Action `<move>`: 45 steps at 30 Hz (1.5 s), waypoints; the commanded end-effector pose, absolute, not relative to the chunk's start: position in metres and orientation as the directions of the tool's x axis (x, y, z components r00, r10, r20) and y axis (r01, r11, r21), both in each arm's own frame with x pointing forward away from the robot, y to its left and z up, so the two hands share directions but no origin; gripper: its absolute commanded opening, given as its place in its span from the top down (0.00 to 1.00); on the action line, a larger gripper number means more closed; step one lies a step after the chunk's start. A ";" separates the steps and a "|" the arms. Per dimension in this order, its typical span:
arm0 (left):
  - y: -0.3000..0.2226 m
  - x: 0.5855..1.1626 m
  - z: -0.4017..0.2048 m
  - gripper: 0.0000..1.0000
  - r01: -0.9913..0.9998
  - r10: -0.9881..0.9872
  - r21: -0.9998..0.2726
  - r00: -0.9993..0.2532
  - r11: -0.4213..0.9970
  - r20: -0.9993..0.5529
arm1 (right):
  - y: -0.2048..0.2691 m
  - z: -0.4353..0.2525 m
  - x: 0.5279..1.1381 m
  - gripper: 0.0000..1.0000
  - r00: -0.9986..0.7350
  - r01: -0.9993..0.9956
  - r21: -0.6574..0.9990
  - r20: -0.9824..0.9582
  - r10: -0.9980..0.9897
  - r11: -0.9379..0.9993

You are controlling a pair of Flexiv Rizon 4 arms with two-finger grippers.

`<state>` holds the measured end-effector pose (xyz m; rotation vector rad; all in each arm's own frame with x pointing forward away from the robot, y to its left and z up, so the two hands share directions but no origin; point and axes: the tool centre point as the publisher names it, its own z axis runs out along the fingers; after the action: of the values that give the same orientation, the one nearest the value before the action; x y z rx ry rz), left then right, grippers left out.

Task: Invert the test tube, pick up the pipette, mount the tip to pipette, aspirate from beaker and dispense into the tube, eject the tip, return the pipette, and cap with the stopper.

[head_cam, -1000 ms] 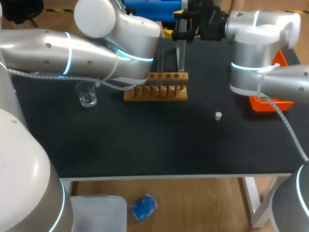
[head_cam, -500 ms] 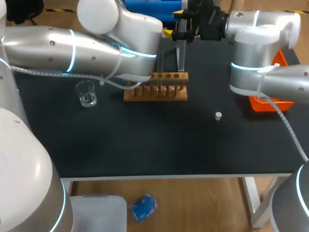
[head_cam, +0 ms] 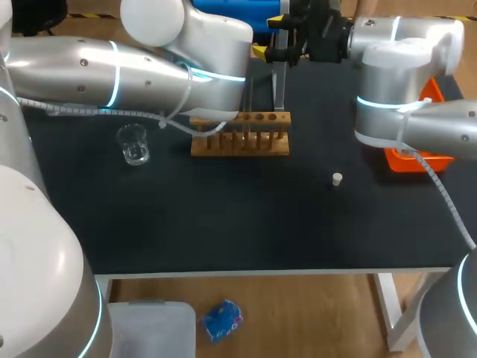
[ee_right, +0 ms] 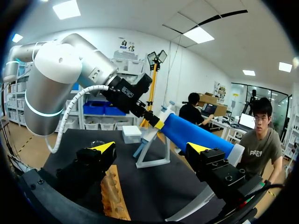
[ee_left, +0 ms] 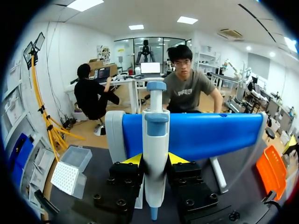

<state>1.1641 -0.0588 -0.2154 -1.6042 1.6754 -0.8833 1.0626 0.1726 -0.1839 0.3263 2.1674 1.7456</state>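
Both fingers (ee_left: 134, 160) of the left gripper (ee_left: 155, 161) clamp the pipette (ee_left: 155, 133), seemingly to set it back on its blue stand (ee_left: 210, 135); the right gripper (ee_right: 150, 149) gapes wide, empty.

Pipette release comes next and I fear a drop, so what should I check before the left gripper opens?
1. Grip: the left tool touches the pipette from both sides: ok.
2. Clearance: the right tool is open and apart from the pipette: ok.
3. The test tube stands upright in the rack: ok.
4. The tip box sits on the table beside the blue stand: ok.
5. Liquid in the beaker: cannot tell.
6. The pipette is seated on the blue stand: cannot tell.
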 end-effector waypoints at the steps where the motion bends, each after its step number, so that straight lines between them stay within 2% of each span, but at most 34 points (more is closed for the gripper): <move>1: -0.060 1.165 -0.215 1.00 -0.573 -0.999 -0.819 -0.038 0.024 -0.003 | 0.172 -0.183 1.062 0.00 -0.917 -0.032 0.975 -0.116 0.381 0.221; 2: -0.060 1.164 -0.216 1.00 -0.574 -0.999 -0.818 -0.037 0.023 -0.002 | 0.172 -0.183 1.062 0.00 -0.917 -0.032 0.975 -0.116 0.381 0.221; 3: -0.060 1.164 -0.216 0.89 -0.576 -0.999 -0.817 -0.037 0.022 -0.001 | 0.172 -0.183 1.062 0.00 -0.917 -0.032 0.975 -0.116 0.381 0.221; 4: -0.060 1.163 -0.216 0.53 -0.578 -0.999 -0.816 -0.036 0.021 -0.001 | 0.172 -0.183 1.062 0.00 -0.917 -0.032 0.975 -0.116 0.381 0.221; 5: -0.061 1.163 -0.216 0.06 -0.579 -0.999 -0.815 -0.035 0.021 0.000 | 0.172 -0.183 1.062 0.00 -0.917 -0.032 0.975 -0.116 0.381 0.221; 6: -0.061 1.162 -0.216 0.00 -0.581 -0.999 -0.814 -0.035 0.020 0.000 | 0.172 -0.183 1.062 0.00 -0.917 -0.032 0.975 -0.116 0.381 0.221; 24: -0.053 1.150 -0.185 0.00 -0.518 -0.999 -0.854 -0.046 0.046 -0.026 | 0.172 -0.183 1.062 0.00 -0.917 -0.032 0.975 -0.116 0.381 0.221; 31: -0.047 1.138 -0.156 0.00 -0.412 -0.954 -0.890 -0.290 0.194 -0.074 | 0.172 -0.183 1.062 0.00 -0.917 -0.032 0.975 -0.116 0.381 0.221; 34: -0.041 1.125 -0.145 0.00 -0.358 -0.898 -0.896 -0.432 0.261 -0.089 | 0.172 -0.183 1.062 0.00 -0.917 -0.032 0.975 -0.116 0.381 0.221; 36: -0.041 1.111 -0.141 0.00 -0.299 -0.808 -0.876 -0.568 0.379 -0.156 | 0.172 -0.183 1.062 0.00 -0.917 -0.032 0.975 -0.116 0.381 0.221; 38: -0.039 1.099 -0.139 0.00 -0.270 -0.752 -0.868 -0.639 0.417 -0.162 | 0.172 -0.183 1.062 0.00 -0.917 -0.032 0.975 -0.116 0.381 0.221; 45: -0.039 1.099 -0.139 0.00 -0.270 -0.752 -0.868 -0.639 0.417 -0.162 | 0.172 -0.183 1.062 0.00 -0.917 -0.032 0.975 -0.116 0.381 0.221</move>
<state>1.1052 -0.0510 -0.1415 -0.9834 1.9274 -0.9881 1.0625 0.1726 -0.1839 0.3263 2.1674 1.7456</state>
